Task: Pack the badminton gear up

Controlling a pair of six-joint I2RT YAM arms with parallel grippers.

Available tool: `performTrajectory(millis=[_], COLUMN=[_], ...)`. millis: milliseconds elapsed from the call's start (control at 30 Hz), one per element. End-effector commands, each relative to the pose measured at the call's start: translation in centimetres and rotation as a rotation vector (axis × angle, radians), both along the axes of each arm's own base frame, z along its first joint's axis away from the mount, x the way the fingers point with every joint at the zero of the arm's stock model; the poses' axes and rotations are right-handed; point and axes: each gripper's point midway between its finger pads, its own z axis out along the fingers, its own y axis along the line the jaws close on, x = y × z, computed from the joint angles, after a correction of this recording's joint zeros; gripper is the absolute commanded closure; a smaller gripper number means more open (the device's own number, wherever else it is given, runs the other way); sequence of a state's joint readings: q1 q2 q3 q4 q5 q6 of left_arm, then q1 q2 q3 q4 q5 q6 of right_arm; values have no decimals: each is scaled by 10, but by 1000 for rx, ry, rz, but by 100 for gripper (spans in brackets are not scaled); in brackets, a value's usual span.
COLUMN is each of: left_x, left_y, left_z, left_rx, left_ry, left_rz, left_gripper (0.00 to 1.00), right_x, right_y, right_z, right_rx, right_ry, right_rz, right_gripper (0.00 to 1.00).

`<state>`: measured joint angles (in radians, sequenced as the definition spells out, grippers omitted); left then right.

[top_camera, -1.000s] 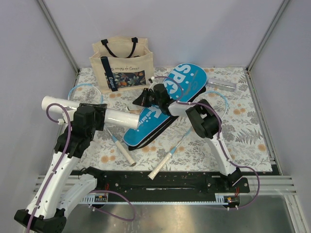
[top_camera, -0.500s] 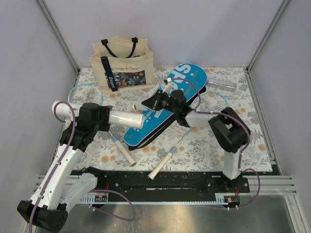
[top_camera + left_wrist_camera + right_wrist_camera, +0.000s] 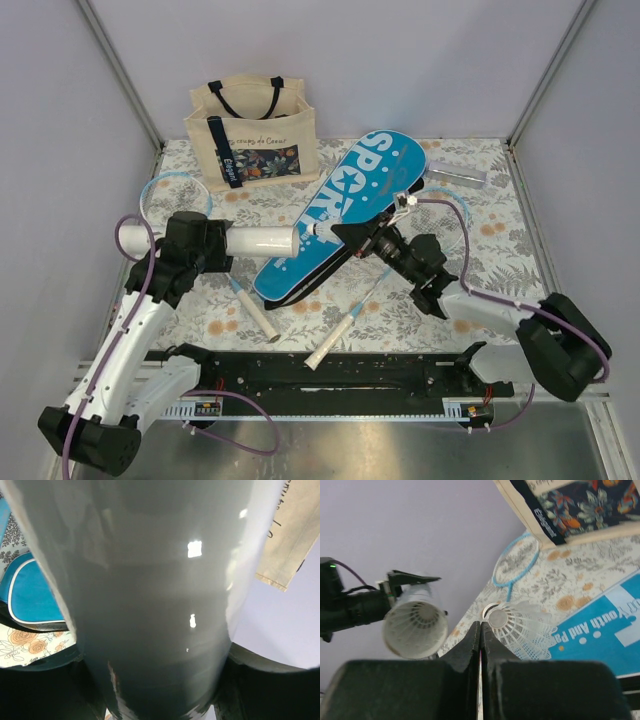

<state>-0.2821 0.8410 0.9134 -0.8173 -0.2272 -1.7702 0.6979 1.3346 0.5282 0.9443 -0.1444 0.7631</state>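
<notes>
Firmly clenched, the right tool [image 3: 480, 625] pinches a shuttlecock [image 3: 517, 626]; the left tool [image 3: 207, 243] grasps the white tube [image 3: 262, 240].

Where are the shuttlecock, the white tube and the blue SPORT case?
shuttlecock [image 3: 517, 625]: right wrist view, white mesh skirt.
white tube [image 3: 262, 240]: top external view, middle of barrel.
blue SPORT case [image 3: 350, 190]: top external view, lettered face.

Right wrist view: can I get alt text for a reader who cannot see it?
The right tool, shut, pinches a white shuttlecock at its tips, close to the open mouth of the white tube. Behind lie a blue-framed racket on floral cloth, the blue case and the tote.
</notes>
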Motion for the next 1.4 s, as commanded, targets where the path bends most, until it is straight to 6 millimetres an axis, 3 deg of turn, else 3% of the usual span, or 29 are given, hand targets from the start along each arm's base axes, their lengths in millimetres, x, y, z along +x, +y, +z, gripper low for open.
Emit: performTrajectory(millis=[0, 200, 633, 867, 1267, 1367], left_x=[8, 12, 11, 9, 8, 9], left_y=[-4, -11, -23, -30, -31, -32], left_z=[11, 8, 10, 17, 23, 25], left_rx=[-61, -94, -135, -161, -175, -179], left_ry=[-23, 1, 0, -25, -52, -66], left_rz=[27, 14, -36, -73, -83, -90], left_gripper=[41, 41, 42, 43, 43, 43], right_x=[-16, -37, -66, -65, -64, -63], right_y=[-19, -11, 51, 71, 85, 85], right_z=[54, 78, 82, 69, 62, 59], right_rx=[70, 82, 116, 122, 135, 129], right_ry=[-153, -202, -205, -167, -124, -107], right_rz=[-76, -38, 105, 151, 188, 186], right_gripper=[100, 100, 100, 100, 100, 93])
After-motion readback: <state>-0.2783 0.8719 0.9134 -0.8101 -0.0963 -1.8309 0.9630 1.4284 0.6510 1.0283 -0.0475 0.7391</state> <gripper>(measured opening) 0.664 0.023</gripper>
